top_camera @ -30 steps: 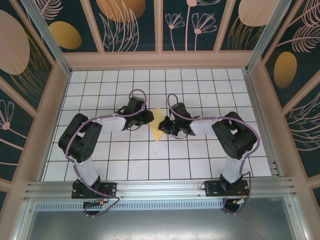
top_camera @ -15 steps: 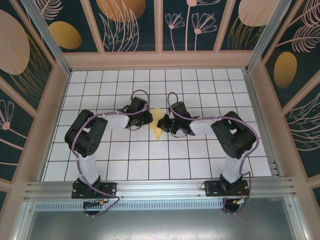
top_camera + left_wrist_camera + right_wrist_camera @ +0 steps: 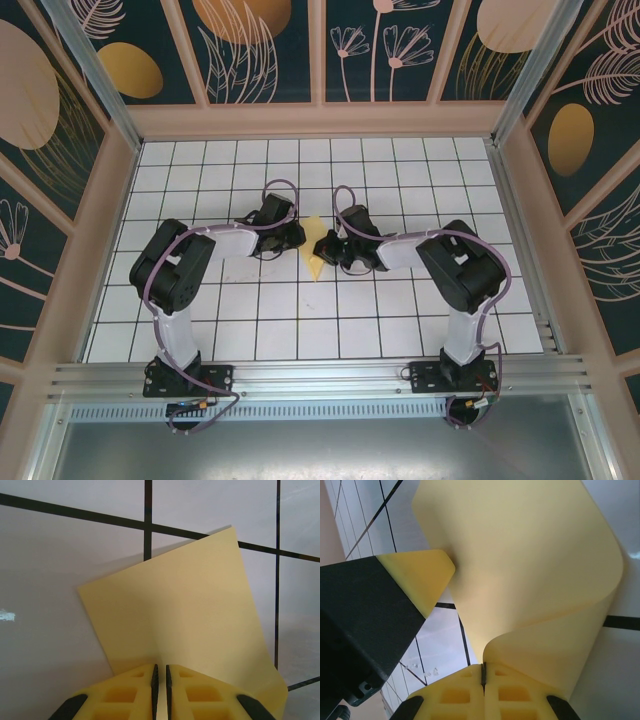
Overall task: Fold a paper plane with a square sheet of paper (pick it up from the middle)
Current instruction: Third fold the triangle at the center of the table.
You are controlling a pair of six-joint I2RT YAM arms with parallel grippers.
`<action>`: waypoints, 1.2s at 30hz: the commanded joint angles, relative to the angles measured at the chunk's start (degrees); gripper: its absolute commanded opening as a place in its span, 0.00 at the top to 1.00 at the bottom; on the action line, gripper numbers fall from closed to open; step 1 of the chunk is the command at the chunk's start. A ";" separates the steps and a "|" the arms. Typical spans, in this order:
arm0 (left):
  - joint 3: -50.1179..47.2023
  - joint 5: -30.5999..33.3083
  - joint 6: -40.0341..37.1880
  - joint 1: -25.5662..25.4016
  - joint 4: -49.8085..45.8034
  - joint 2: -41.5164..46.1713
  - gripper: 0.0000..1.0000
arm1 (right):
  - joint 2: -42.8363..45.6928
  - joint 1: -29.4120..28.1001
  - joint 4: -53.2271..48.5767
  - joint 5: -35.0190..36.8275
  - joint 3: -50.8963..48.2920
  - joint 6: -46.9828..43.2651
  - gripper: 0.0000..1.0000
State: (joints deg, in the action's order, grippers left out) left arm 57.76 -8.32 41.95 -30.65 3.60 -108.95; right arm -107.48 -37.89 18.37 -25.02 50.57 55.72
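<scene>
Top external: both arms (image 3: 215,245) meet at the yellow paper sheet (image 3: 316,257), middle of the worktop (image 3: 400,180).
Left wrist: left end effector (image 3: 160,672) resting on the sheet. Right wrist: right end effector (image 3: 483,672) pinched on its upcurled edge.

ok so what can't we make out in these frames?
Top view: thin yellow paper sheet mostly covered by the left tool and right tool; creases too small.
Left wrist view: sheet's near edge hidden behind the left tool; one corner cut off below.
Right wrist view: sheet curls up from the right tool, top cut off by the frame.
</scene>
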 commanded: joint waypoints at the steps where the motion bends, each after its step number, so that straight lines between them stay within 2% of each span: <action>1: 0.51 -0.03 -1.44 0.22 -2.19 -1.79 0.83 | -1.57 -0.15 2.25 0.21 1.51 0.44 0.96; 17: 0.50 -0.56 -1.52 0.16 -2.10 -1.89 0.83 | -3.90 -0.09 4.02 -1.29 2.65 0.01 0.96; 36: 0.42 -0.56 -1.48 0.16 -2.19 -1.89 0.82 | -3.65 -0.25 0.16 -2.34 3.31 -4.05 0.94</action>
State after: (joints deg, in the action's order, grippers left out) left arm 57.78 -8.49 41.54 -30.65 3.64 -109.03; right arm -110.78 -37.89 19.42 -27.11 52.31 52.88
